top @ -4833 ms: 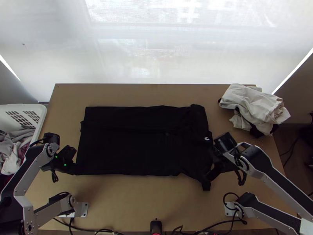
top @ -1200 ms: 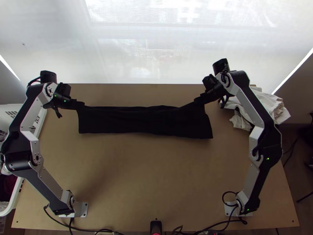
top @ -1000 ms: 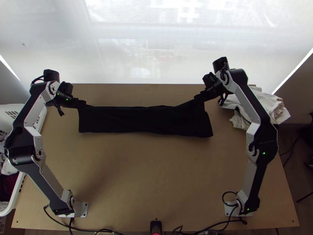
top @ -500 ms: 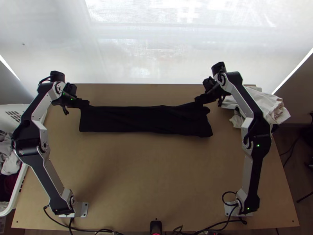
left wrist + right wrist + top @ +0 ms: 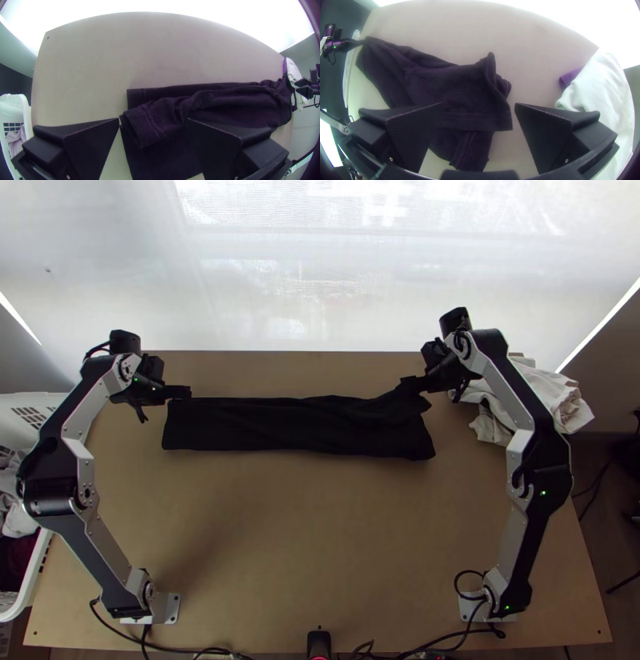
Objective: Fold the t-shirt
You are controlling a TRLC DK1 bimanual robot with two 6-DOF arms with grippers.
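Observation:
In the top view, my left gripper (image 5: 187, 392) is at the far left corner of the black t-shirt (image 5: 296, 426), and my right gripper (image 5: 410, 383) is by its far right end. The shirt lies folded into a long, narrow strip across the table, with wrinkles toward the right. My left gripper (image 5: 153, 119) stands open in its wrist view, over a stitched edge of the shirt (image 5: 156, 123). In the right wrist view, fabric of the shirt (image 5: 453, 96) lies loosely beneath my right gripper (image 5: 478, 104), whose fingers are wide apart.
Pale cloths (image 5: 552, 400) are heaped at the table's far right, close to the right arm. A white basket (image 5: 40, 568) holding laundry stands beyond the left edge. Bare tabletop (image 5: 312, 540) stretches between the shirt and the near edge.
Both grippers have moved from the near side to the far side, and the shirt has gone from a wide rectangle to a narrow strip. Lately the strip has stayed in about the same place.

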